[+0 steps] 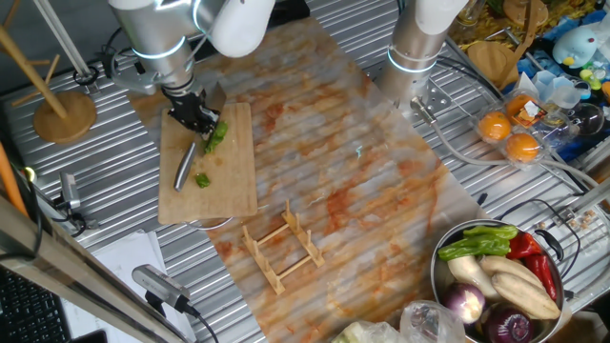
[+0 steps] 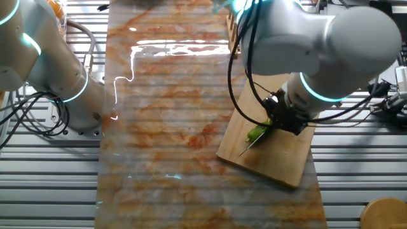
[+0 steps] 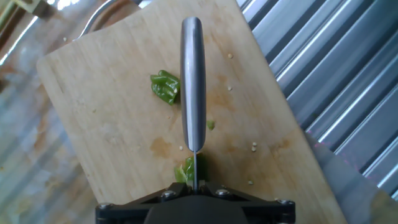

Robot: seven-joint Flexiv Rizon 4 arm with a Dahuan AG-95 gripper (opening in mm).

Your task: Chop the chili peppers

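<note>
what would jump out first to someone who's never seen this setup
Probably the knife held in the gripper over the wooden cutting board, its jaws closed on the blade, with bright green chili pieces and seeds scattered beside the blade. Next, the orange-streaked mat covering the table's middle, and the metal bowl of mixed vegetables at the near right corner in the same fixed view.
</note>
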